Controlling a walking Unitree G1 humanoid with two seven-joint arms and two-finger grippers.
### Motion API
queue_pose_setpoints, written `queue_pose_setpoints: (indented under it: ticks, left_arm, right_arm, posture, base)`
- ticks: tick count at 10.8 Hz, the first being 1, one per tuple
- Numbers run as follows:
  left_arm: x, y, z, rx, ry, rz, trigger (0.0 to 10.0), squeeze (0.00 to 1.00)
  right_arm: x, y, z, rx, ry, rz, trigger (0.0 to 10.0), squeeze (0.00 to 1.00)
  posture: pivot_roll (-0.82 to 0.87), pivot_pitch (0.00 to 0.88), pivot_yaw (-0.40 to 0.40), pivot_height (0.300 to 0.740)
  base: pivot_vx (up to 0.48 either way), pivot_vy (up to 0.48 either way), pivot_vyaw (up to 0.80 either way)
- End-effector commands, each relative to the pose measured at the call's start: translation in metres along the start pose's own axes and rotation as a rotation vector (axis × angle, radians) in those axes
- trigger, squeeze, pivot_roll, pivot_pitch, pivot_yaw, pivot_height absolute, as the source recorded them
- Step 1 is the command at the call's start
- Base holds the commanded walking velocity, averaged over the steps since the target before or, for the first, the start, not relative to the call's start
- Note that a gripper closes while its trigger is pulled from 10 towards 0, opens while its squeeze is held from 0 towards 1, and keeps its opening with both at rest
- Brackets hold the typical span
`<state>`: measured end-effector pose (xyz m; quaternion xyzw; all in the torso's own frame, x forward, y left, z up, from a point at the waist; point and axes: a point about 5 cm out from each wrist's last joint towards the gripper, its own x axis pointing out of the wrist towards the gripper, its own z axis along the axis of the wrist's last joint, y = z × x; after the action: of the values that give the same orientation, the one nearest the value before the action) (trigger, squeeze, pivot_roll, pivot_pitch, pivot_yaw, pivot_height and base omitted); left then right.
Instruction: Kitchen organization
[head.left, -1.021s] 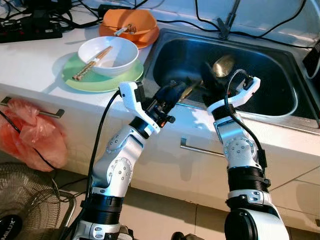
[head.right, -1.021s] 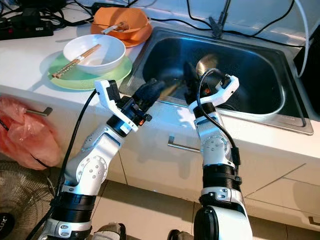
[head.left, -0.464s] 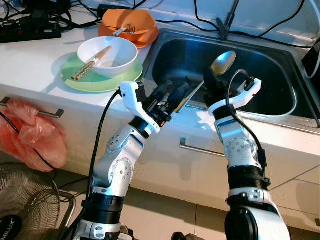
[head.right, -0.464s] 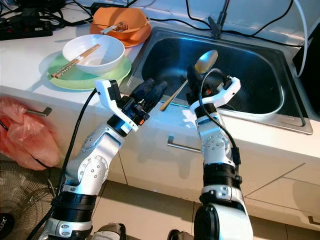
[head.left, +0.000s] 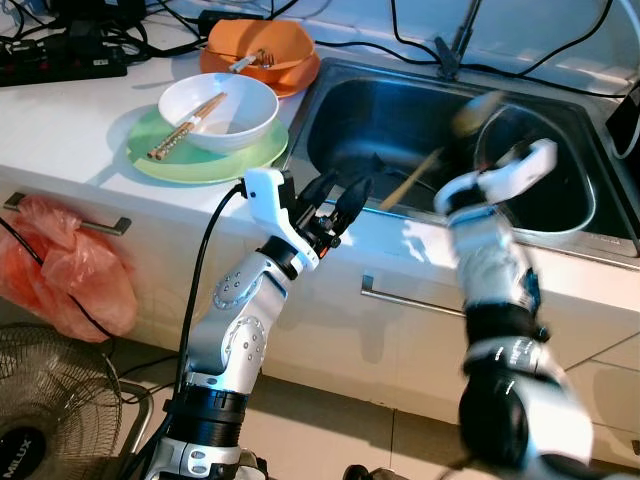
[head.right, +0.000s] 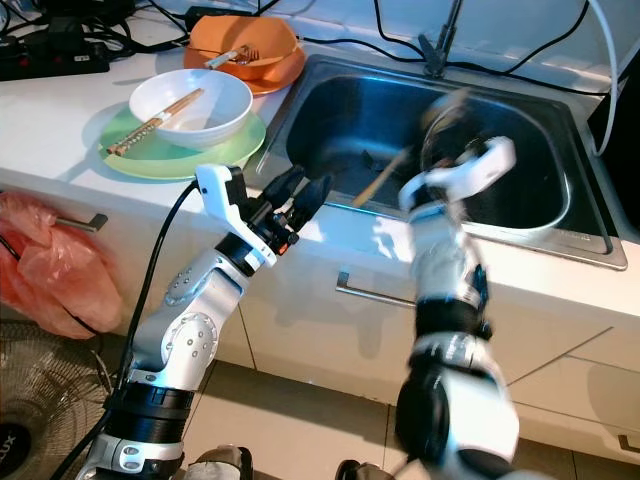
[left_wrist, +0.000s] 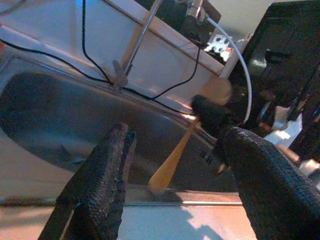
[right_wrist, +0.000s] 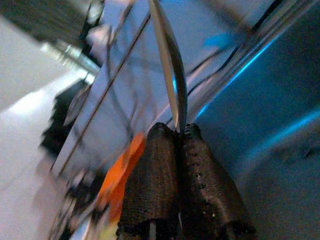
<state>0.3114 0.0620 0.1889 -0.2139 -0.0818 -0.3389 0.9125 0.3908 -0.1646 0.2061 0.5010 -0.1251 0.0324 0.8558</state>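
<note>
A long spoon (head.left: 413, 181) with a wooden handle and a metal bowl hangs over the steel sink (head.left: 372, 108). My right gripper (right_wrist: 178, 131) is shut on it near the bowl end, and that arm is blurred with motion. The spoon's handle (left_wrist: 172, 161) points toward my left gripper (head.left: 338, 197), which is open at the sink's front edge. The handle tip lies beyond its spread fingers (left_wrist: 106, 172) and appears not to touch them.
On the counter left of the sink a white bowl (head.left: 218, 108) with chopsticks sits on a green plate (head.left: 160, 152). An orange bowl (head.left: 262, 50) stands behind it. Cables run along the back. A red bag (head.left: 58, 280) and a fan (head.left: 45, 410) are below left.
My left gripper opened and let go of the spoon handle. The right arm swung the spoon to the right over the sink.
</note>
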Motion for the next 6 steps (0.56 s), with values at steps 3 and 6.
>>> queue_pose_setpoints:
  ticks: [3, 6]
  left_arm:
    - [0.001, -0.002, -0.008, 0.018, 0.036, 0.003, 10.0, 0.00]
    - [0.000, -0.002, -0.014, 0.070, 0.070, 0.000, 10.0, 0.00]
  right_arm:
    - [0.012, -0.001, 0.027, 0.016, -0.124, -0.093, 10.0, 0.00]
    - [0.015, 0.005, 0.028, -0.376, -0.168, -0.088, 10.0, 0.00]
  posture:
    - [0.22, 0.098, -0.066, 0.740]
    - [0.23, 0.099, -0.067, 0.740]
  base:
    - [0.000, 0.000, 0.00]
    - [0.000, 0.000, 0.00]
